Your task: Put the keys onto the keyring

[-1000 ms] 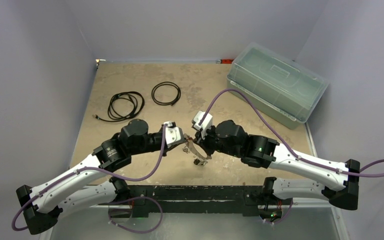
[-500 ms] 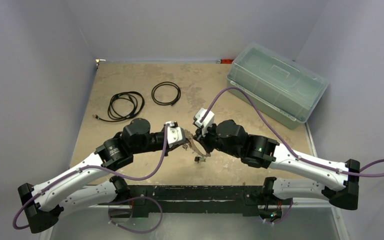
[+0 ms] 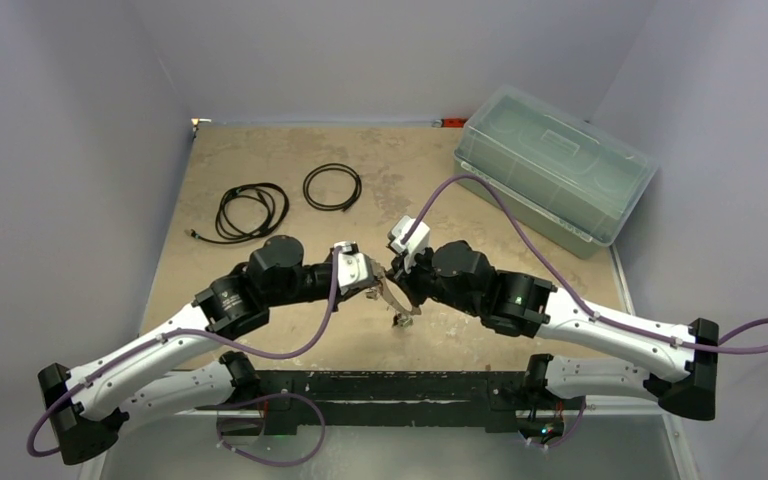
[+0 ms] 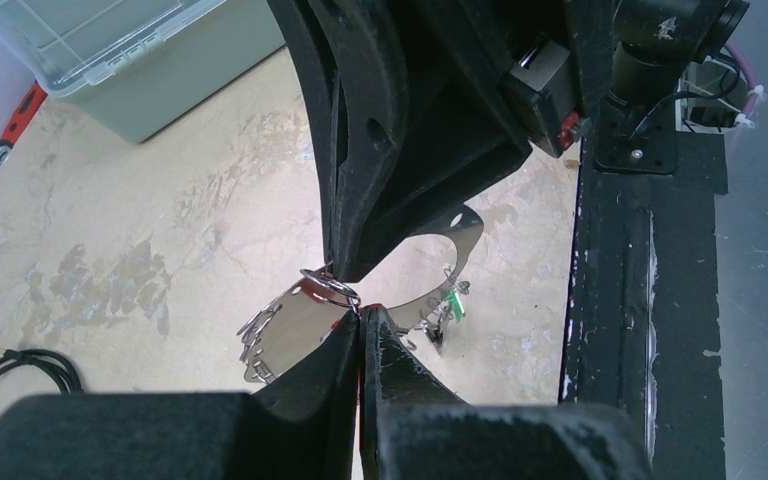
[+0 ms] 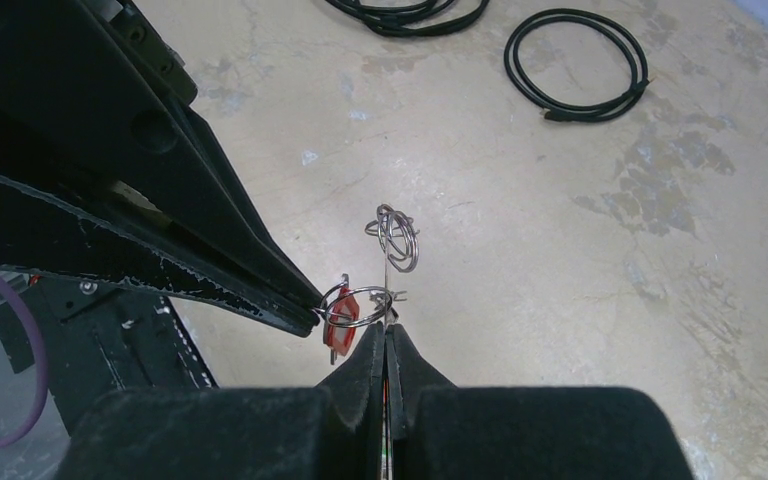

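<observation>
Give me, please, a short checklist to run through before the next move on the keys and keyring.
1. Left claw shut: ok.
2. Right claw shut: ok.
3. Both claw tips meet at the red key: ok.
4. Keyring raised off the table between the claws: ok.
5. Green key threaded on the keyring: cannot tell; it hangs right beside it.
6. Cable coils lie apart from the work: ok.
</observation>
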`<state>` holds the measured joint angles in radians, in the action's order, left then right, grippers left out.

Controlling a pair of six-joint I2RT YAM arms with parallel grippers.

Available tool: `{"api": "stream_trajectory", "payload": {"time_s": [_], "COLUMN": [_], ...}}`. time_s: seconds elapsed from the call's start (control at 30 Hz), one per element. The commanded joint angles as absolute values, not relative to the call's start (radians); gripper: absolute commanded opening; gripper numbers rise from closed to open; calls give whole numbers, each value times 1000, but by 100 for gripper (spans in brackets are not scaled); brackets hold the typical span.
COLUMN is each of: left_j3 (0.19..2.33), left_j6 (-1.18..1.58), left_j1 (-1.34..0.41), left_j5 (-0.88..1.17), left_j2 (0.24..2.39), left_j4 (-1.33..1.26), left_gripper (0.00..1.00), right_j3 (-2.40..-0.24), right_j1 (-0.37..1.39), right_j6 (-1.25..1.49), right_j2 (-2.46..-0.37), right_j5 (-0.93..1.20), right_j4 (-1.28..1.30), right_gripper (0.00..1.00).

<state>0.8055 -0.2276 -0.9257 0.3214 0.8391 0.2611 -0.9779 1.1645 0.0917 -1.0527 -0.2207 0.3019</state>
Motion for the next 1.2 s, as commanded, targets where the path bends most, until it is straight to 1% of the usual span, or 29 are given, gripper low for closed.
{"api": "stream_trajectory", "payload": {"time_s": [0.0, 0.1, 0.23, 0.3, 0.43, 0.77, 1.03, 1.1, 1.17], "left_j3": [844, 856, 872, 881, 893, 922, 961, 982, 992], "left_j6": [-222, -226, -227, -228, -226, -230, -292, -307, -312], "left_j1": [-928, -928, -928, -928, -928, -935, -944, -945, -946], "left_j5": [326, 316, 316, 315, 314, 280, 279, 295, 309], "left_j2": [854, 864, 882, 891, 898, 876, 836, 836, 835], "left_j4": [221, 221, 224, 228, 231, 262, 332, 352, 360], "left_gripper": [0, 1, 8, 14, 23, 27, 41, 47, 49], "right_j3": [-964, -939, -915, -904, -879, -862, -877, -870, -870], "right_j1": [1167, 1166, 1167, 1167, 1167, 1167, 1166, 1167, 1167], "right_j6": [108, 107, 107, 107, 104, 98, 56, 54, 56], "right_j2": [-1011, -995, -978, -971, -954, -919, -896, -884, -876], "right_j5": [-247, -235, -224, -223, -218, -235, -198, -191, -186], "right_j4": [154, 114, 74, 62, 27, 18, 70, 67, 63], "right_gripper": [0, 0, 0, 0, 0, 0, 0, 0, 0]}}
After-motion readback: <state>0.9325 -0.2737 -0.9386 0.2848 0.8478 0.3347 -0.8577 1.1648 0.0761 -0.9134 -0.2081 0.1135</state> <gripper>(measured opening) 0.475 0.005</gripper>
